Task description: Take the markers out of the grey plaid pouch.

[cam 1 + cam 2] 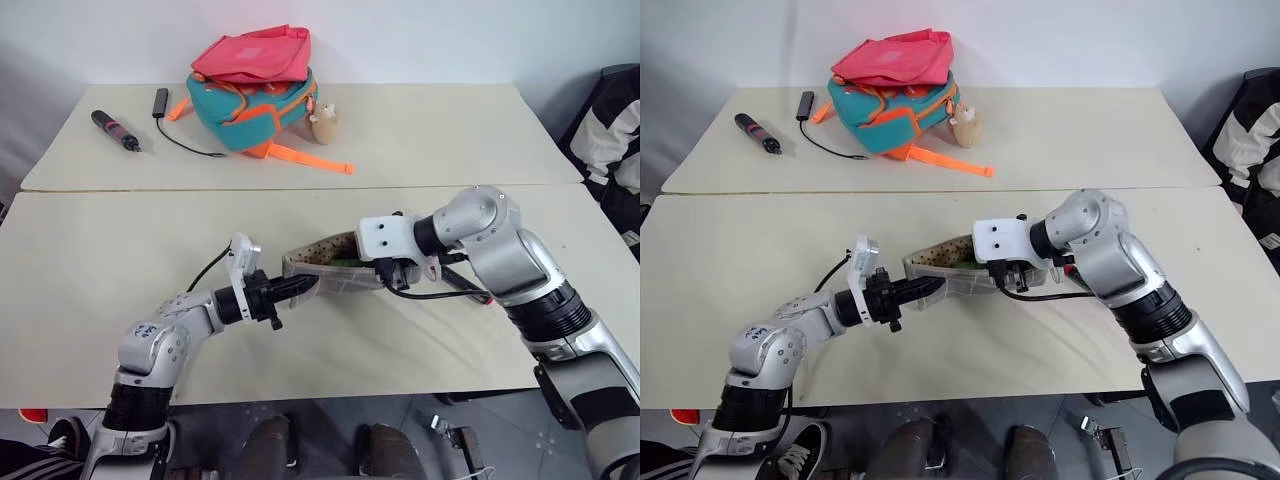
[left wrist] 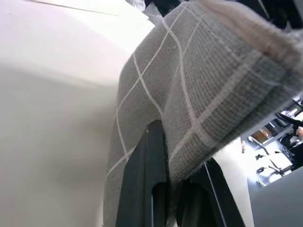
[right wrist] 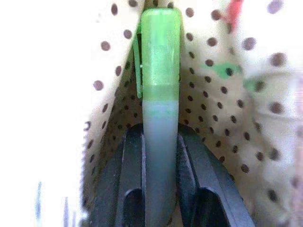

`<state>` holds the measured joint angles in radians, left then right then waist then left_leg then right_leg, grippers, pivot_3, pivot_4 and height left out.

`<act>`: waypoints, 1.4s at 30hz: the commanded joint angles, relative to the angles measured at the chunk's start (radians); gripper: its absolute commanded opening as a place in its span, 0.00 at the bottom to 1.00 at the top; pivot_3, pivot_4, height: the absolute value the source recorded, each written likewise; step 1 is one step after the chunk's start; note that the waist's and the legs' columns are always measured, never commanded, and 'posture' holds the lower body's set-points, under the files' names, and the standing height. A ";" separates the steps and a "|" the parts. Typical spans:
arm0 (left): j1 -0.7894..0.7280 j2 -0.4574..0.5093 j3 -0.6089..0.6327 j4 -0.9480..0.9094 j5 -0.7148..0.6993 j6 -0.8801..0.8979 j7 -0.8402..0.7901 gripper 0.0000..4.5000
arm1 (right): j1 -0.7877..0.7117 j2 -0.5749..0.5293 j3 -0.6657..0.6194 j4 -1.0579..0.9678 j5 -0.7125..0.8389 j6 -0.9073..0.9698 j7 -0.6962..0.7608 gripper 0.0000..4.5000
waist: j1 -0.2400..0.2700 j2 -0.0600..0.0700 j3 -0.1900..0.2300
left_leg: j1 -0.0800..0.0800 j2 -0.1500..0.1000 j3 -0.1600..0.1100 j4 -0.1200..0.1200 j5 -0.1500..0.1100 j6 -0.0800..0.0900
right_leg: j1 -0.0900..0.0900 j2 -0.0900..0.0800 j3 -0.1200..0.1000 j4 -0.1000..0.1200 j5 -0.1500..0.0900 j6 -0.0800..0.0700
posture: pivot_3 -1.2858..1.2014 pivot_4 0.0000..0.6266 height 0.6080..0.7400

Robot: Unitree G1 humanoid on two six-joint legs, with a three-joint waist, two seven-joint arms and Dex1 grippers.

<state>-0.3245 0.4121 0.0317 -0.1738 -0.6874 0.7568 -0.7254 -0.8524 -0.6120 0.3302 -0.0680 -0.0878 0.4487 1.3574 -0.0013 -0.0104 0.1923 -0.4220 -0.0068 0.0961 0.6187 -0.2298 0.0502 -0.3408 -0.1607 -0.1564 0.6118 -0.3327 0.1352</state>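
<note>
Right gripper (image 3: 160, 156): clamped on the light green marker (image 3: 160, 71), inside the pouch's dotted lining.
Left gripper (image 1: 296, 288): closed, pinching the grey plaid pouch (image 2: 199, 94).
Surface: cream table (image 1: 120, 270).

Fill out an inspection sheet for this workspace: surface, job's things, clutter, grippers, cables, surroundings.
Surface: two cream tables pushed together.
Job's things: grey plaid pouch held up open, dotted lining showing; light green marker inside its mouth; a speck of red deeper in, not identifiable.
Clutter: teal-orange backpack with a pink bag on top; dark pen-like tool; small beige object beside the backpack.
Grippers: left gripper shut on the pouch's edge; right gripper shut on the green marker.
Cables: black cord near the backpack.
Surroundings: white wall; striped fabric at the right edge.
</note>
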 commanded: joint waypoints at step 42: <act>0.077 0.344 0.069 0.262 0.894 -1.013 0.280 0.00 | 0.381 -0.232 -0.160 -0.136 0.275 0.137 -0.353 0.10 | -0.001 0.000 0.000 | 0.000 0.000 0.011 -0.007 -0.005 -0.001 | -0.008 -0.006 0.000 0.000 0.001 0.000 | 0.52 0.24 1.00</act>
<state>-0.2787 0.7612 0.1041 0.1164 0.1713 -0.2516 -0.4810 -0.4742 -0.8413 0.1866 -0.1884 0.1784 0.5719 0.9999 -0.0027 -0.0101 0.1926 -0.4215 -0.0064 0.1065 0.6122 -0.2348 0.0490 -0.3481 -0.1670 -0.1564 0.6115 -0.3320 0.1346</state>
